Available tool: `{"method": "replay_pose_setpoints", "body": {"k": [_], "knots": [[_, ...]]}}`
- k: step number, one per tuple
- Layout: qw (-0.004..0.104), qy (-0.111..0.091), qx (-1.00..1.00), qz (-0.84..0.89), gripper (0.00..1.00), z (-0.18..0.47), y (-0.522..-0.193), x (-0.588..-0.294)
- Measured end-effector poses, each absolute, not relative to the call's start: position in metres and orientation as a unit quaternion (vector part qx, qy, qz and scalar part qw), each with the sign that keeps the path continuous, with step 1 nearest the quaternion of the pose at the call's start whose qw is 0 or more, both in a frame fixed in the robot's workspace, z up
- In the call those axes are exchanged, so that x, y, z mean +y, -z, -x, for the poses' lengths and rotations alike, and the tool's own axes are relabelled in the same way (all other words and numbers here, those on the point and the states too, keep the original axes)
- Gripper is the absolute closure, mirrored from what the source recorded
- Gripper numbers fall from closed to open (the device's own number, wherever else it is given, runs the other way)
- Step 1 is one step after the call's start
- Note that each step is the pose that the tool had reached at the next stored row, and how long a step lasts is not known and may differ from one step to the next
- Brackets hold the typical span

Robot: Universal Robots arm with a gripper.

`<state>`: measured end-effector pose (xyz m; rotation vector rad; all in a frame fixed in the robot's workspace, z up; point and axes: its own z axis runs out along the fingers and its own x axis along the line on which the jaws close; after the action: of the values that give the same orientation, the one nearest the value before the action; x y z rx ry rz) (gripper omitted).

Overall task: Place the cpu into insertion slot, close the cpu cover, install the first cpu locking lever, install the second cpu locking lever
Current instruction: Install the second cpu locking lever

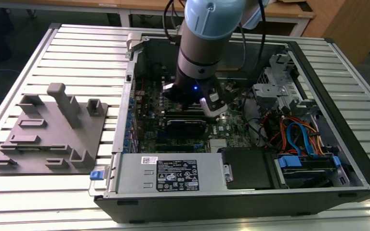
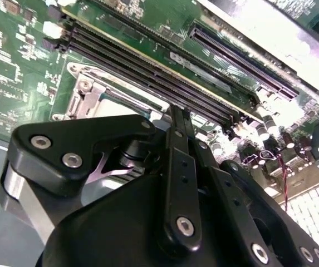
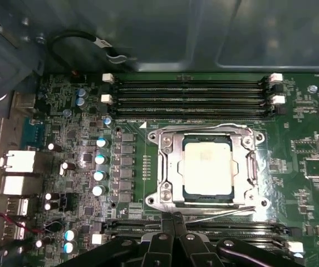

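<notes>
Lever stage: cpu seated, cover down, gripper at the socket's edge.

In the first wrist view the cpu (image 3: pixel 206 166) lies in the insertion slot (image 3: pixel 188 194) under the closed cpu cover (image 3: pixel 170 167). The gripper (image 3: pixel 173 218), fingers pinched together on nothing, touches a locking lever (image 3: pixel 215 211); judged, it needs pressing under its catch.

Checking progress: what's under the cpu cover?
The cpu shows through the window of the closed cpu cover. The insertion slot beneath is hidden by both.
</notes>
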<state>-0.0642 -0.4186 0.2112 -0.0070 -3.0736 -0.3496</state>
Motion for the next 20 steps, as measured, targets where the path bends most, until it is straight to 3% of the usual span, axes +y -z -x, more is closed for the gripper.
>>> {"method": "replay_pose_setpoints", "body": {"k": [20], "knots": [[0.024, 0.114, -0.993, 0.002, 0.90, 0.0709, -0.2088, -0.4190]]}}
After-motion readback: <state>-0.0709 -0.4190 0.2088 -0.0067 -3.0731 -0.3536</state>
